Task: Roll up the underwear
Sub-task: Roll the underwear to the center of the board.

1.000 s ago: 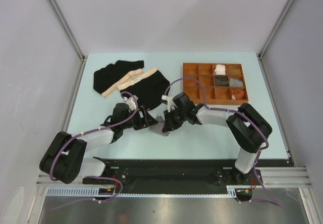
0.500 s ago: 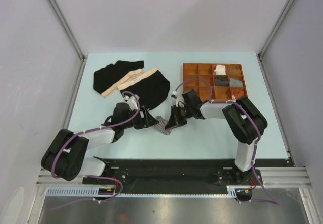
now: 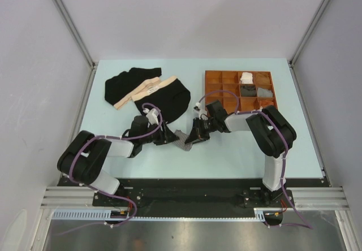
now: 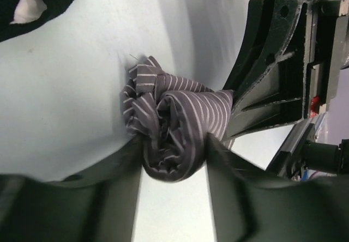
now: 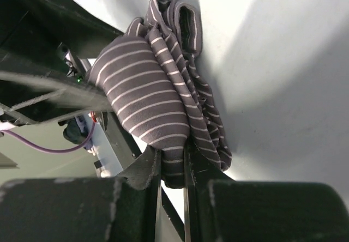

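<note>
Narrowed since before, left gripper (image 4: pixel 173 146) clasps the striped boxer roll (image 4: pixel 180 111); right gripper (image 5: pixel 173 156) pinches its end.

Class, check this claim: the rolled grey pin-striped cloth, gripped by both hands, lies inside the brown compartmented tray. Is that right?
No. The rolled grey pin-striped cloth, gripped by the left hand and the right hand, lies not inside the brown compartmented tray but on the pale blue table, outside the tray. The top external view shows it.

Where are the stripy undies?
In the top view, the striped boxers sit bunched between the left gripper and right gripper, near the black briefs.
</note>
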### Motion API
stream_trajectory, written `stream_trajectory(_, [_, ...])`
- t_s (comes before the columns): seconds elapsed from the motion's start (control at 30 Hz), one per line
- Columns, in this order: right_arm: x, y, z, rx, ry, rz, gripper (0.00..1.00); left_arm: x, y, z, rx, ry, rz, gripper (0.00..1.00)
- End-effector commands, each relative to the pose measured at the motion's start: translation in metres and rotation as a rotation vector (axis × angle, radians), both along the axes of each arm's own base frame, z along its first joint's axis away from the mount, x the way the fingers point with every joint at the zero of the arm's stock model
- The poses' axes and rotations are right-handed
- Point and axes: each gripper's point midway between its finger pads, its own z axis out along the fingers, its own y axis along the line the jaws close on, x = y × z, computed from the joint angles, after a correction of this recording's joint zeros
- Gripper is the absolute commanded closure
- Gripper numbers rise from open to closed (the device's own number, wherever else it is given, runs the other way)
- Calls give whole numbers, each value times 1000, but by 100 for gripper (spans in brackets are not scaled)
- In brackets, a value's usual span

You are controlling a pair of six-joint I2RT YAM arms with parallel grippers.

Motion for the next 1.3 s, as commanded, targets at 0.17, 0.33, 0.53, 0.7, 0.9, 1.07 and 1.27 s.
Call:
stream_trajectory(0.17, [4, -11, 0, -36, -77, 12, 63, 29, 12, -26, 197, 37, 52, 82])
stream_trajectory(0.33, [6, -22, 18, -46, -124, 22, 36, 28, 15, -42, 262, 92, 26, 83])
stream_trajectory(0.53, [28, -40, 42, -43, -236, -7, 23, 27, 8, -35, 237, 49, -30, 83])
stream_trajectory(0.7, [46, -46, 36, -25, -233, -40, 19, 22, 2, -28, 215, -2, -76, 82])
stream_trajectory(0.9, [47, -36, 19, 17, -162, -35, 16, 13, -8, -27, 249, -45, -140, 83])
stream_trajectory(1.07, [50, -29, 7, 31, -148, -40, 16, 10, -9, -25, 269, -72, -158, 83])
stream_trajectory(1.27, [29, -17, -5, 9, -120, 26, 18, 9, -11, -22, 284, -101, -166, 83])
